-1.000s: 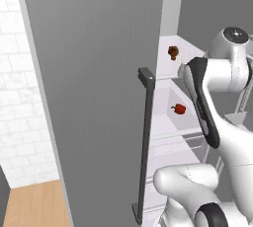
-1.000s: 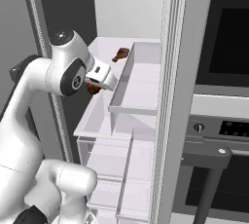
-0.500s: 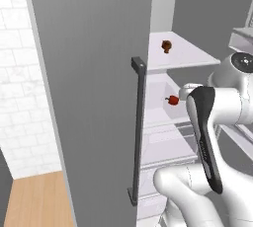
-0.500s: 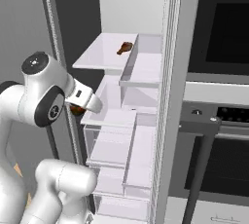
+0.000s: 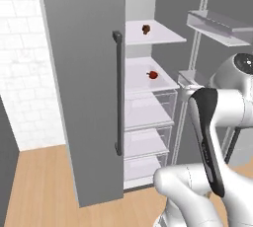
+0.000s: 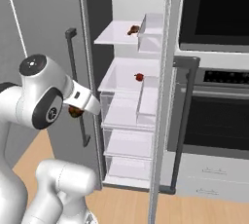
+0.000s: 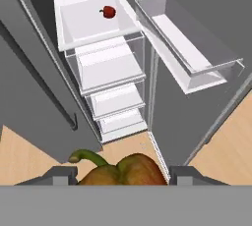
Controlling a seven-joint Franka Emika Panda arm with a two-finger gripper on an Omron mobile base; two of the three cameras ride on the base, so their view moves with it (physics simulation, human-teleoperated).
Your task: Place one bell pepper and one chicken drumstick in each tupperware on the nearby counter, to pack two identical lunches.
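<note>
Gripper (image 7: 120,175) closed on orange-brown bell pepper (image 7: 123,172), green stem twd left, fingers (image 7: 59,175) pressing both sides; held low in front of open fridge (image 6: 127,96). Second pepper, red (image 5: 153,75), sits on middle shelf (image 5: 143,80). Chicken drumstick (image 5: 146,29) on top shelf. Fridge door (image 5: 84,83) swung open at right
</note>
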